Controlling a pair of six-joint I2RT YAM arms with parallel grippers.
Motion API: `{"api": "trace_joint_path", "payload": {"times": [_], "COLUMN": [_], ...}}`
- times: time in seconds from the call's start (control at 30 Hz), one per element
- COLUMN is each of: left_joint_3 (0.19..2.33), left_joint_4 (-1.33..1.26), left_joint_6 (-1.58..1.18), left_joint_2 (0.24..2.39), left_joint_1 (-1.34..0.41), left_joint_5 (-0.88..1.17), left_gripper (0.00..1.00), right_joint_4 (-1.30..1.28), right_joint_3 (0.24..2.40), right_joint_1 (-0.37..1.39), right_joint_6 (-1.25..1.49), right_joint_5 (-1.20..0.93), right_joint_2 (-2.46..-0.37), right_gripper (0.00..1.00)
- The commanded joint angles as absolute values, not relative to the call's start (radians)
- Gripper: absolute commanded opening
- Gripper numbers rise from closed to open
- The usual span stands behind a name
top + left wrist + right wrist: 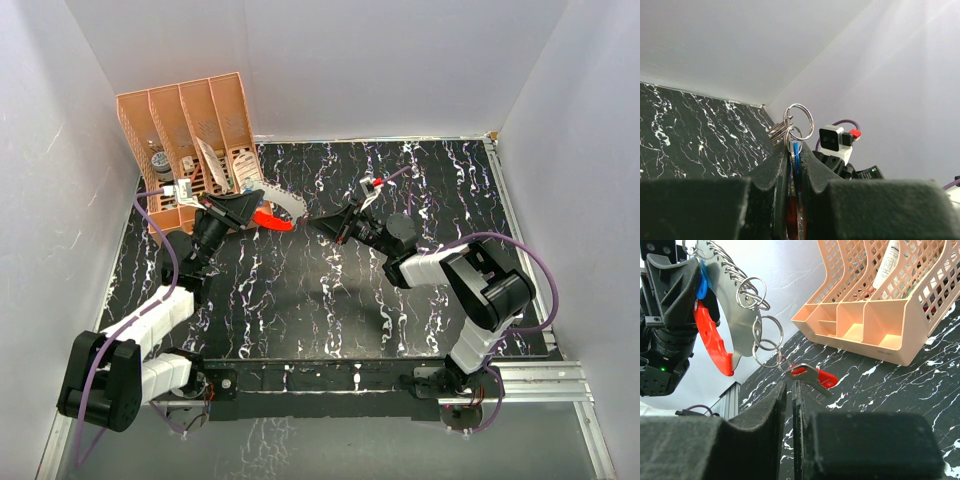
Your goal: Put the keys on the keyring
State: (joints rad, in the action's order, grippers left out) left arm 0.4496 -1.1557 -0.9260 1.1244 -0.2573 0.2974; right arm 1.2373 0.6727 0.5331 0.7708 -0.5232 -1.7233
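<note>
Two grippers, one threading step. Nearest is my right gripper (790,385), jaws narrowed to a slit with nothing between them. Just past its tips is the red key (812,376), which appears to hang from a split ring (766,352). Further out is the keyring (732,310), clamped in my left gripper (794,150), with the blue key (702,286) beside its fingers. Advice: approach the key squarely, sparing the dangling rings. Farthest is the basket (885,347).
</note>
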Motion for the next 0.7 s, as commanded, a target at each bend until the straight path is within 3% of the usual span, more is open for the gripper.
{"api": "trace_joint_path", "payload": {"times": [0.0, 0.67], "left_joint_3": [0.451, 0.447], "left_joint_4": [-1.238, -1.231], "left_joint_6": [-0.939, -0.936], "left_joint_2": [1.112, 1.111], "left_joint_1": [-0.253, -0.253], "left_joint_5": [0.282, 0.278], "left_gripper": [0.0, 0.0], "right_joint_4": [1.289, 1.293], "right_joint_3": [0.675, 0.658], "right_joint_1": [0.526, 0.514], "right_joint_6": [0.778, 0.781], "right_joint_5": [-0.532, -0.533], "right_joint_2": [-1.733, -1.71], "right_gripper": [0.11, 0.13]}}
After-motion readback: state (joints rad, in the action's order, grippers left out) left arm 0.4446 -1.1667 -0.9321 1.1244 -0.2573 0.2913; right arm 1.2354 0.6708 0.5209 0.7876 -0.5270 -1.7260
